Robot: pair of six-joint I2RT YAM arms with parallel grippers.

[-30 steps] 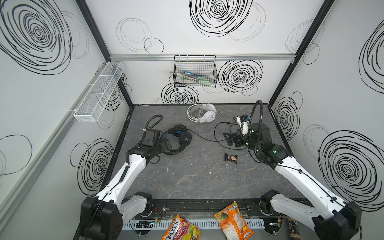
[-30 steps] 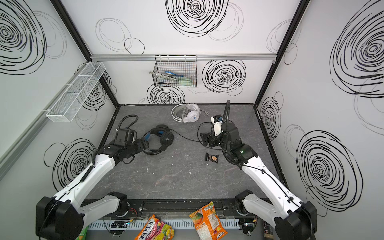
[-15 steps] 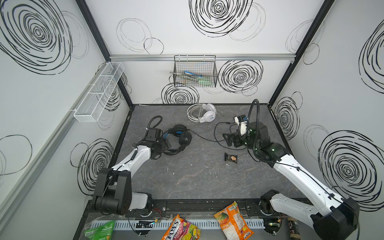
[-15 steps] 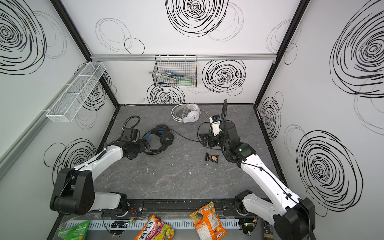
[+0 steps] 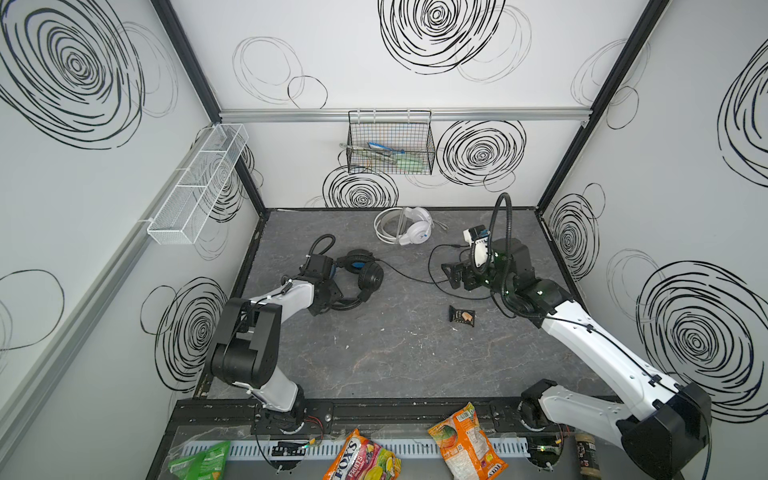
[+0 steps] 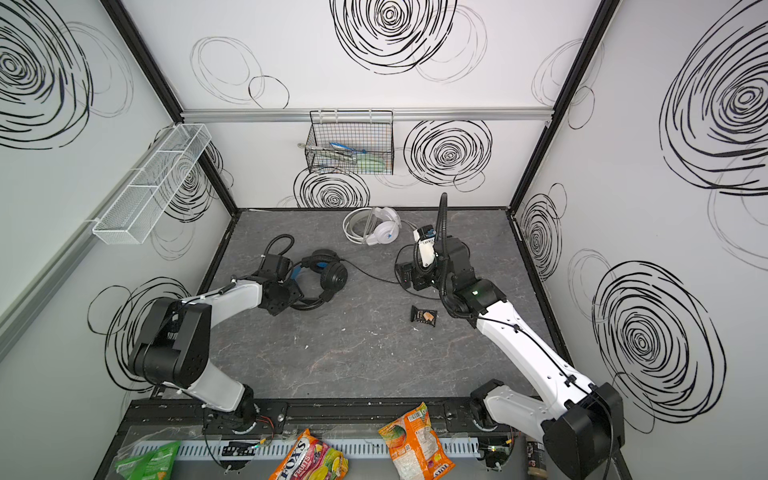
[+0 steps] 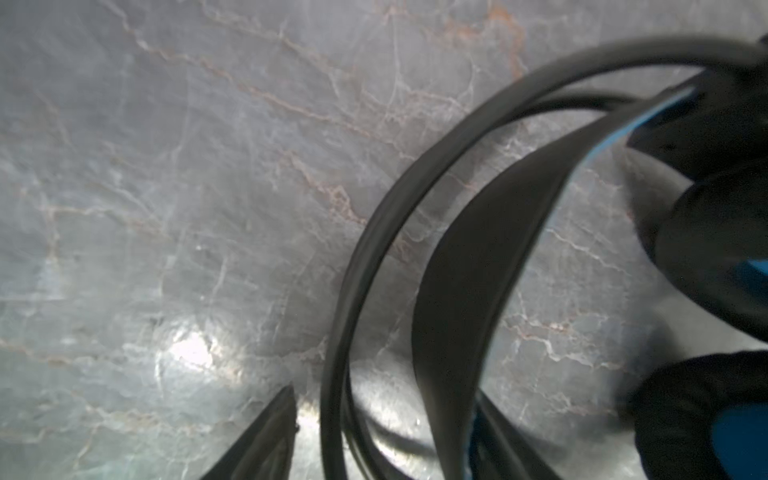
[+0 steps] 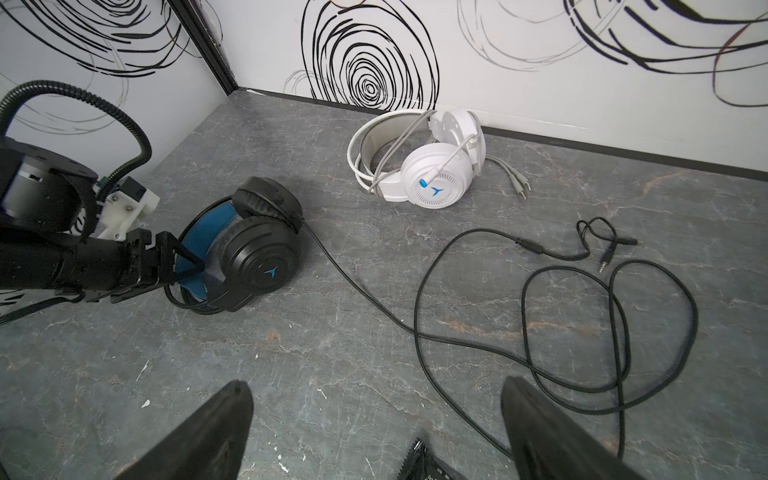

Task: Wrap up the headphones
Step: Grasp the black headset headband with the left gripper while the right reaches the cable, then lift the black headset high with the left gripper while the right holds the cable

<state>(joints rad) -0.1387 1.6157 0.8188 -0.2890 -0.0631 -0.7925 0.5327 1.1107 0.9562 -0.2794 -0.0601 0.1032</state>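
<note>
Headphones in black point(image 5: 362, 277) lie at the left of the grey surface point(image 5: 374, 357), the left end effector point(image 8: 195, 268) straddling their blue-lined headband point(image 7: 478, 249), grip unclear, the right end effector point(image 8: 374, 384) wide open above their loose cable point(image 8: 415, 332), and white headphones point(image 5: 410, 229) rest by the back wall point(image 5: 478, 95).

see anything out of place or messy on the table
Yes. The black headset's cable sprawls in loose loops across the table by the right gripper, not wound up. A small dark snack wrapper lies nearby, stray clutter. The white headset at the back looks tidily wrapped.
</note>
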